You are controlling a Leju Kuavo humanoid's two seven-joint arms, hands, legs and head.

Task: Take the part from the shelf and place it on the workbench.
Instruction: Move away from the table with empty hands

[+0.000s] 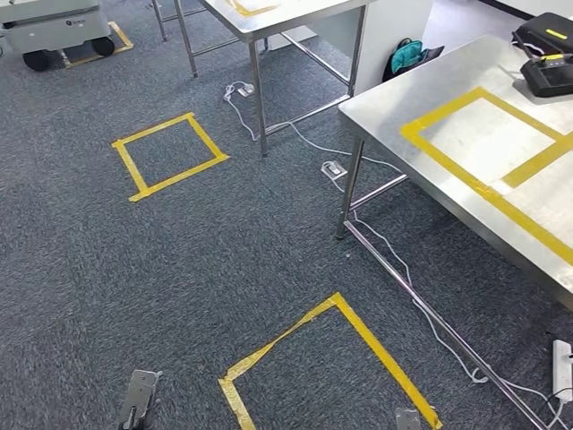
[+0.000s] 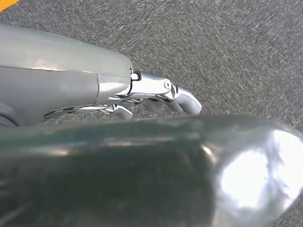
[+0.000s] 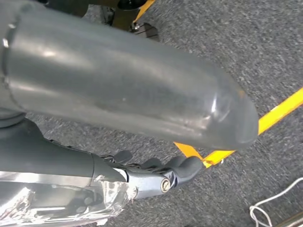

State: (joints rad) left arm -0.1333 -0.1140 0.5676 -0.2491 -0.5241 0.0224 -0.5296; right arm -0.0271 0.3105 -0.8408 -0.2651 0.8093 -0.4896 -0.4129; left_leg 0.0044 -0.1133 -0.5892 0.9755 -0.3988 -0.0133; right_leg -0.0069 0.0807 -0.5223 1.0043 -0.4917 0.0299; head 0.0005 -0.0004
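Little of the task looks done. The left hand [image 2: 157, 94] and right hand [image 3: 157, 177] hang over the carpet [image 1: 81, 269], fingers extended and loosely apart, holding nothing. The workbench [image 1: 466, 143] stands ahead to the right; where the part lies cannot be told.

floor: grey carpet [image 1: 81, 269] | 2 yellow tape squares [image 1: 169, 154] | steel tables [image 1: 466, 116]

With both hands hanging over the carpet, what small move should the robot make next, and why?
Probably turn to look for the shelf: the left hand and right hand hold nothing, and the workbench with its yellow tape frame bears no part.
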